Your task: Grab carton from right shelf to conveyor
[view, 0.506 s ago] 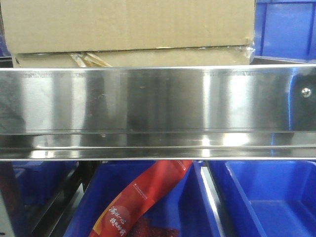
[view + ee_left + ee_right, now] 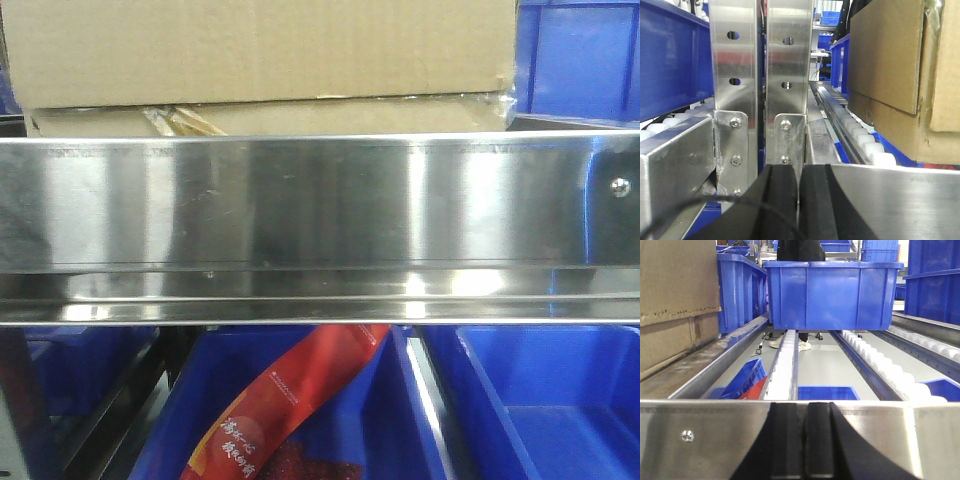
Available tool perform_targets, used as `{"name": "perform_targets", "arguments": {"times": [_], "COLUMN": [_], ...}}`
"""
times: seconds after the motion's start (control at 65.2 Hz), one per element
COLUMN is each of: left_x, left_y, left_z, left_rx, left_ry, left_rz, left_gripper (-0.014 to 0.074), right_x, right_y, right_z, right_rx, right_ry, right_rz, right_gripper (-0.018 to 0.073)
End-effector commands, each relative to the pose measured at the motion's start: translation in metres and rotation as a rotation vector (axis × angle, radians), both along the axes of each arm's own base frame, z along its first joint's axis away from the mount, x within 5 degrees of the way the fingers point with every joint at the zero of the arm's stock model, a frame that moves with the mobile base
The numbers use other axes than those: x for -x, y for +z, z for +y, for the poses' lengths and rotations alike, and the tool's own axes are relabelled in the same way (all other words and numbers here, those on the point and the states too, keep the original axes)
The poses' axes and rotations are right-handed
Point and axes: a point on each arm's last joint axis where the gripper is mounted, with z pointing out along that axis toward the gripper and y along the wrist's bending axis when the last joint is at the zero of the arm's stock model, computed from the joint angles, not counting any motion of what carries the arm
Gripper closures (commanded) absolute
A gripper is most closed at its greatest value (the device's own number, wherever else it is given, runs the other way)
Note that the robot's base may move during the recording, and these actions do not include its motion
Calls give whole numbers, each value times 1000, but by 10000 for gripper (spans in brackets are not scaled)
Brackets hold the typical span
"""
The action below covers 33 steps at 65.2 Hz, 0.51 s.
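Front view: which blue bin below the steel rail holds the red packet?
The middle bin, with the red packet leaning across it; the right bin shows none.

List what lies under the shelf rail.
Blue bins sit below the shelf rail; a red packet leans in the middle one. It hides the packet's upper end and the bins' far sides.

The carton (image 2: pixel 260 50) sits on the shelf (image 2: pixel 320 215) above blue bins (image 2: pixel 540 400) and a red packet (image 2: pixel 285 405).
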Motion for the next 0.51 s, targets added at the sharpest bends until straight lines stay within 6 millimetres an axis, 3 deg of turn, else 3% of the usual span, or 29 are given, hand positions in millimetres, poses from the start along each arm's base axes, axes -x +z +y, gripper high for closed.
{"name": "perform_targets", "arguments": {"times": [0.0,0.322,0.491], "left_x": [1,1,3], "left_y": [3,11,18], "left_z": [0,0,1], "left_rx": [-29,-40,100], "left_ry": [5,2,-1], "left_rz": [-21,-112,-198], "left_gripper": [582,582,582], "right_x": [0,1,3], "right_y": [3,12,24], "right_z": [0,-2,-2], "right_rx": [7,4,2], "right_ry": [-4,-17,-21], "right_rz": [-31,-134,-187], "right_gripper": [628,628,628]}}
